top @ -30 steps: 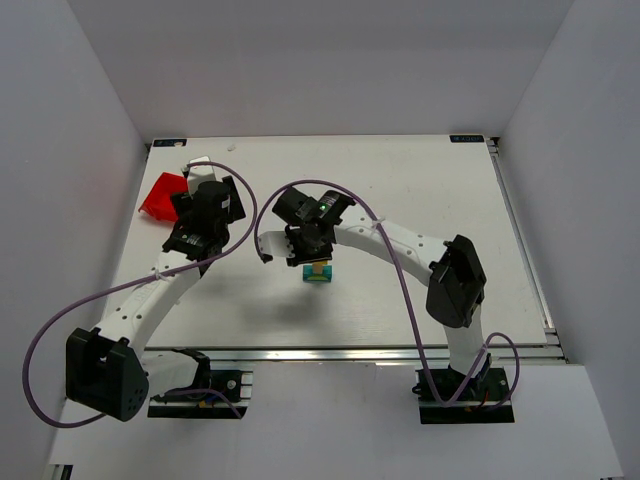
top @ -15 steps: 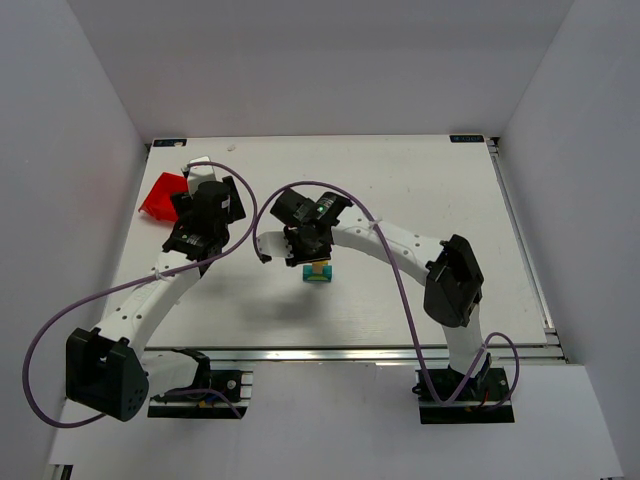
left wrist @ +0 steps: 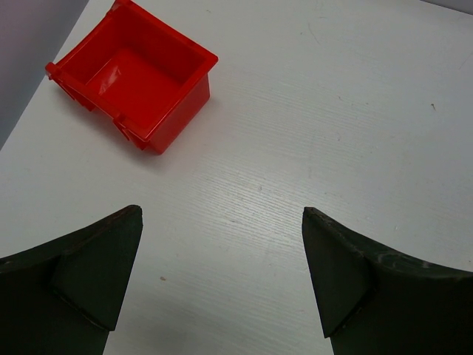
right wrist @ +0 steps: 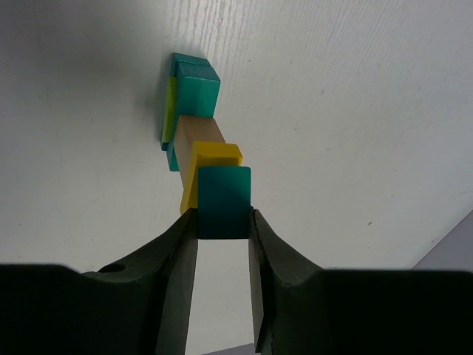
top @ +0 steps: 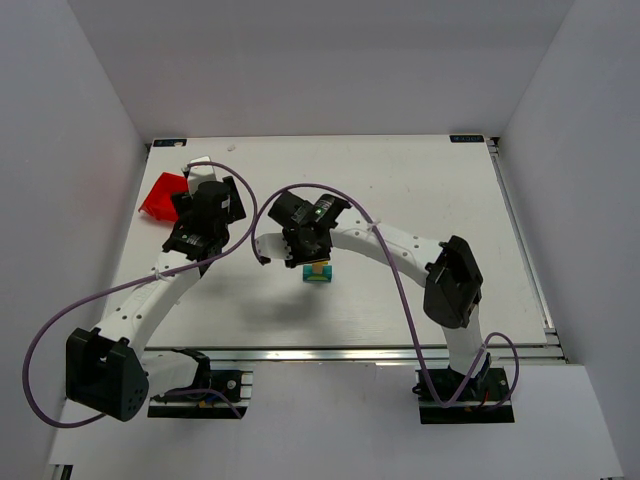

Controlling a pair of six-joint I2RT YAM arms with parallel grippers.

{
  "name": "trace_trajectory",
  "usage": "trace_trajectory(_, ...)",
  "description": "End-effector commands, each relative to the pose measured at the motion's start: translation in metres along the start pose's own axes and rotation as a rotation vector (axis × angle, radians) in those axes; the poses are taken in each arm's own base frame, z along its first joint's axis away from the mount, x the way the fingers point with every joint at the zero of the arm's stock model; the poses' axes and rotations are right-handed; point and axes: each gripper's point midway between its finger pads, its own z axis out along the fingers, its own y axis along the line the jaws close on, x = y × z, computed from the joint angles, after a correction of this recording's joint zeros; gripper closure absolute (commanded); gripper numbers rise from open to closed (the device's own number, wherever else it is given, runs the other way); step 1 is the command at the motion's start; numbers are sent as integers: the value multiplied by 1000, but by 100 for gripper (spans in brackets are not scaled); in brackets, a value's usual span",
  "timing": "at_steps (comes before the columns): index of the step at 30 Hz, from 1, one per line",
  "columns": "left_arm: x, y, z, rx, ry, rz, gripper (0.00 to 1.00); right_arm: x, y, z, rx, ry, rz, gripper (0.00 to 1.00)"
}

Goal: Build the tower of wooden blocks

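The right gripper (right wrist: 223,216) has its 2 fingers pressed against opposite sides of the teal top block (right wrist: 224,196), so it is closed on that block with only the block's width between them. In the right wrist view this block sits at the near end of the wood block tower (right wrist: 194,126). A yellow block (right wrist: 213,154) lies directly behind it, then a tan block (right wrist: 201,130), then another teal block (right wrist: 198,90), with a yellow-green piece and more teal at the far end on the table (right wrist: 355,96). Whether the teal top block rests fully on the yellow one cannot be told from this angle. In the top view the tower stands near the middle of the white table, slightly left of centre, and the right arm reaches in over it from the right, hiding its top. The left gripper (left wrist: 220,216) is spread as wide as it goes and holds nothing, with bare table between its 2 dark fingers. It hovers at the left side of the table, well apart from the tower, with the red bin (left wrist: 140,78) just ahead of it near the far left corner.
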Motion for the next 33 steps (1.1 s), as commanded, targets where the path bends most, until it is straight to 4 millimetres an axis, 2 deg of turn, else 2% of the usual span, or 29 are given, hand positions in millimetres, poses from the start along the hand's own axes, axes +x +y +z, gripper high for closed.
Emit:
trace_trajectory(1, -5, 2, -6, 15, -19, -16, 2, -8, -6, -11, 34, -16, -13, 90)
trace_trajectory(9, -4, 1, -6, 24, -17, -14, 2, -12, -2, -12, 28, -13, -34, 88)
trace_trajectory(33, -2, -2, -5, 35, -11, -5, 2, -2, 1, -11, 17, 25, -47, 83)
